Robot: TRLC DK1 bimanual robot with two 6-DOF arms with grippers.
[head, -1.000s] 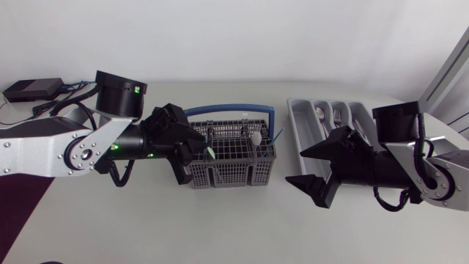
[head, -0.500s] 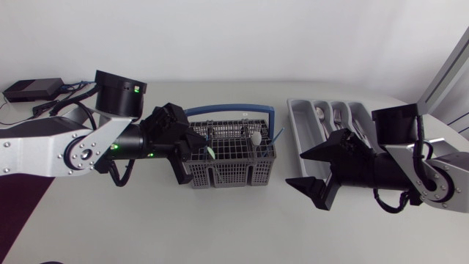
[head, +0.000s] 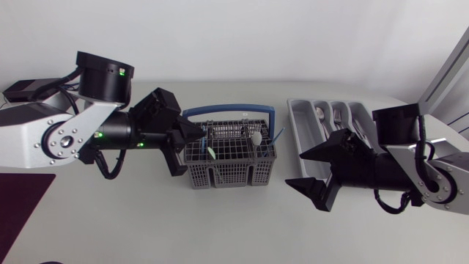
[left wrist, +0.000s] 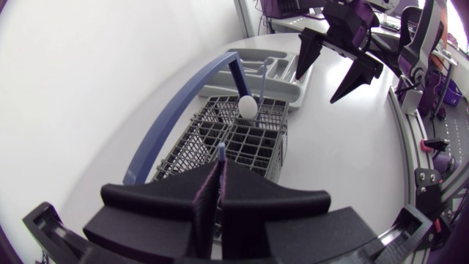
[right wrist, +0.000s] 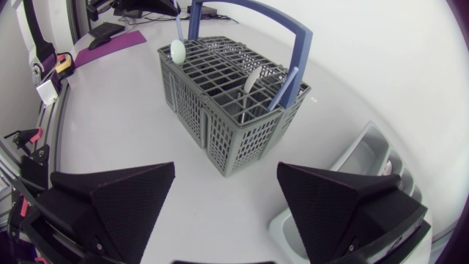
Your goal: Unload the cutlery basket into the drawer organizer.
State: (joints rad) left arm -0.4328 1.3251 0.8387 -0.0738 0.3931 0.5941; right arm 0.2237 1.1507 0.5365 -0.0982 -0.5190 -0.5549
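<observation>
The cutlery basket (head: 233, 173), grey mesh with a blue handle (head: 229, 110) arching over it, sits near the middle of the table. A white-bowled spoon (head: 256, 136) stands upright in it toward the organizer side, with a thin blue-stemmed piece (head: 277, 135) leaning at that same corner. The right wrist view also shows the same white-bowled spoon (right wrist: 251, 79) by the handle's post.

At the basket's other end, the left gripper (head: 192, 142) hangs over the rim. From its own camera the two fingers (left wrist: 157, 209) are pressed together, clenched on a slim utensil (left wrist: 220, 163) whose pale stem pokes out ahead of them above the mesh. How deep its lower end still reaches into the basket cannot be made out.

The drawer organizer (head: 297, 126) lies apart from the basket toward the right arm, at a slight angle, with forks and spoons (head: 338, 115) already lying in its slots. The right gripper (head: 294, 166) is parked just beside the organizer's near end, over the table between organizer and basket. Its jaws are spread wide with nothing in them, and its arm lies across part of the tray.

Further out, a black box (head: 29, 89) with cables rests at the table's far left corner, and a dark purple mat (head: 18, 209) lies beneath the left arm.
</observation>
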